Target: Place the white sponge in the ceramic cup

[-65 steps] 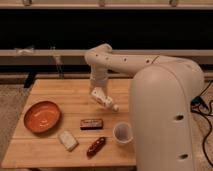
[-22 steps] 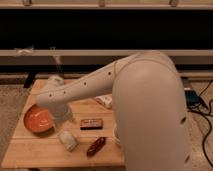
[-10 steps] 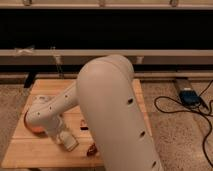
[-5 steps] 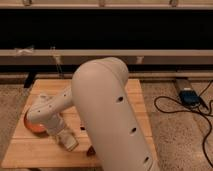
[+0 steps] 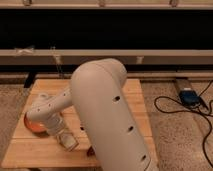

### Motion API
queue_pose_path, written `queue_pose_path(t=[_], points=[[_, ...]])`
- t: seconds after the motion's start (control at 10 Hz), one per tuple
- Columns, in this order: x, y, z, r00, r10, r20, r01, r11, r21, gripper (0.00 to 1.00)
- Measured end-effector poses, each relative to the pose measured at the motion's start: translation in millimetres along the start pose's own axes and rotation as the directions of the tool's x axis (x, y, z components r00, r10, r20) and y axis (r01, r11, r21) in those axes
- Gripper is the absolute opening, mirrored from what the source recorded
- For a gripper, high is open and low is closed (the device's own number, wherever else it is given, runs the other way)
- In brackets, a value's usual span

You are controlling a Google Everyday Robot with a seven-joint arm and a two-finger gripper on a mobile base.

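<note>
The white sponge point(image 5: 68, 141) lies flat on the wooden table point(image 5: 30, 152) near its front left. My gripper point(image 5: 59, 133) is at the end of the arm, low over the table. It is right at the sponge's upper left edge, and I cannot tell if it touches it. The ceramic cup is hidden behind my large white arm point(image 5: 107, 110), which fills the middle of the view.
An orange plate point(image 5: 31, 124) sits at the table's left, partly behind my wrist. A sliver of a reddish-brown bar point(image 5: 91, 150) shows at the arm's lower edge. A black cable and a power brick point(image 5: 189, 96) lie on the floor at the right.
The arm has swung from the table's middle to the front left and come down to the sponge. It now covers the cup and the dark bars. The sponge has not visibly moved.
</note>
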Motion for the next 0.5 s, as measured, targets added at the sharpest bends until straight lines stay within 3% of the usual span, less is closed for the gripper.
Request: queue_pose_path(t=[0.1,0.3,0.5], points=[[-0.3,-2.9,-8.4,1.0,0.008,0.009,-0.008,1.0,-0.022,0.12],[1.2,-8.6,-38.8,0.998,0.034,0.045,-0.03,0.996,-0.083,0.1],[5.0,-16.9,-78.8,0.992,0.061,0.107,-0.045,0.988,-0.147,0.1]])
